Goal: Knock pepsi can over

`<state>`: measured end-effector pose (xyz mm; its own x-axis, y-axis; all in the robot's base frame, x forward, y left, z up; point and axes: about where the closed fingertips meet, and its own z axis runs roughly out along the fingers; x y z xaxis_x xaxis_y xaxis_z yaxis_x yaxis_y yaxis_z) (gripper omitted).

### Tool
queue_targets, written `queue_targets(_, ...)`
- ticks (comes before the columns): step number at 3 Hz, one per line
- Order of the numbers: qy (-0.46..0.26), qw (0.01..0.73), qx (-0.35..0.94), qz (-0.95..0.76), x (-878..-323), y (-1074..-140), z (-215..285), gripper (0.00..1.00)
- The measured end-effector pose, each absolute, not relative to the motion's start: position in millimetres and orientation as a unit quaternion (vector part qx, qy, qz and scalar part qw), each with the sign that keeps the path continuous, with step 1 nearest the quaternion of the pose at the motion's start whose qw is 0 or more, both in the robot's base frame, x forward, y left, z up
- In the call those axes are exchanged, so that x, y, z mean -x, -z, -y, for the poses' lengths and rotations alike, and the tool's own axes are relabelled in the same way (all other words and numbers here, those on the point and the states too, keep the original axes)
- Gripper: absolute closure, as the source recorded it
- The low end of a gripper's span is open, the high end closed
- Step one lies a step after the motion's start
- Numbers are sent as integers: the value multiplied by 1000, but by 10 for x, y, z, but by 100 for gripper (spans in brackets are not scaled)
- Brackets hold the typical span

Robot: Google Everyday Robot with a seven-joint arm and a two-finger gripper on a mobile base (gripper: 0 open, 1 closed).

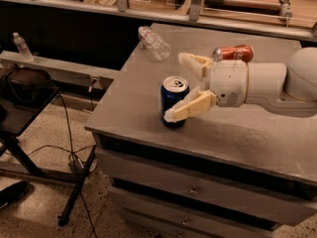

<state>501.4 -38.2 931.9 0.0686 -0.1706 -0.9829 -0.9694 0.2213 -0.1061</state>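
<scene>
Pepsi can stands upright on the desk. I've got the gripper spread wide, gripping nothing, with its near finger across the can's side, placed, I judge, for tipping it.

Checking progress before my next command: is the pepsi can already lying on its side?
No, the pepsi can stands upright on the table, with the open gripper right beside it.

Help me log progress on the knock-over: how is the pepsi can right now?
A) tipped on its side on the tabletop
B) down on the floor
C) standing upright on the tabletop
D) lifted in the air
C: the pepsi can stands upright, silver top facing up, near the front-left edge of the tabletop, with the open gripper right by it, one finger crossing its side.
</scene>
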Motion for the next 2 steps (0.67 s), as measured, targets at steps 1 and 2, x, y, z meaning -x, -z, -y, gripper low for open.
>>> queue_targets(1, -392, 521, 496, -574, -4895, -9146, 406, 0)
queue_targets(2, -400, 519, 488, -576, -4849, -8991, 429, 0)
